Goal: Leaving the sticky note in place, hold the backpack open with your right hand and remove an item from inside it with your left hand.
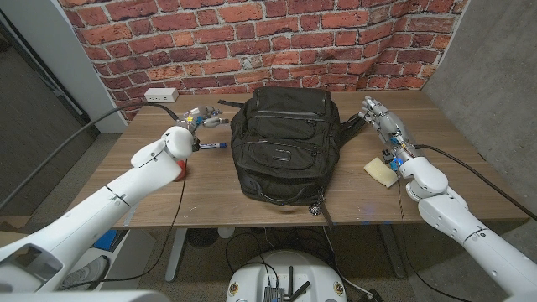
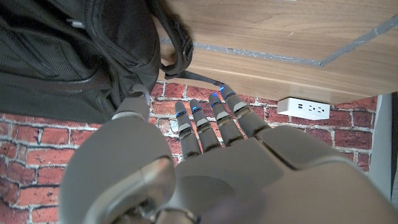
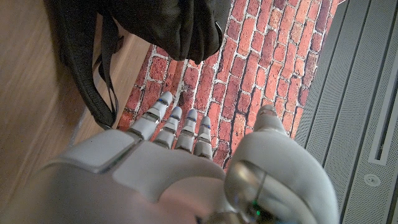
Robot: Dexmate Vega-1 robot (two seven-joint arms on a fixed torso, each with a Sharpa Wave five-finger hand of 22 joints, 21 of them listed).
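The black backpack (image 1: 285, 143) lies in the middle of the wooden table (image 1: 252, 205), zipped pockets facing up. My left hand (image 1: 195, 120) hovers by its upper left corner, fingers spread and holding nothing. In the left wrist view the fingers (image 2: 205, 124) reach out beside the backpack (image 2: 62, 56) and its strap (image 2: 180, 50). My right hand (image 1: 382, 122) stands to the right of the bag, fingers stretched out and empty. The right wrist view shows this hand (image 3: 186, 162) apart from the backpack (image 3: 168, 25). A pale yellow sticky note (image 1: 382, 172) lies on the table below the right hand.
A blue-capped pen (image 1: 214, 145) lies left of the bag, below my left hand. A red object (image 1: 182, 170) peeks out beside my left forearm. A white power strip (image 1: 161, 95) sits at the back left, by the brick wall (image 1: 336, 42).
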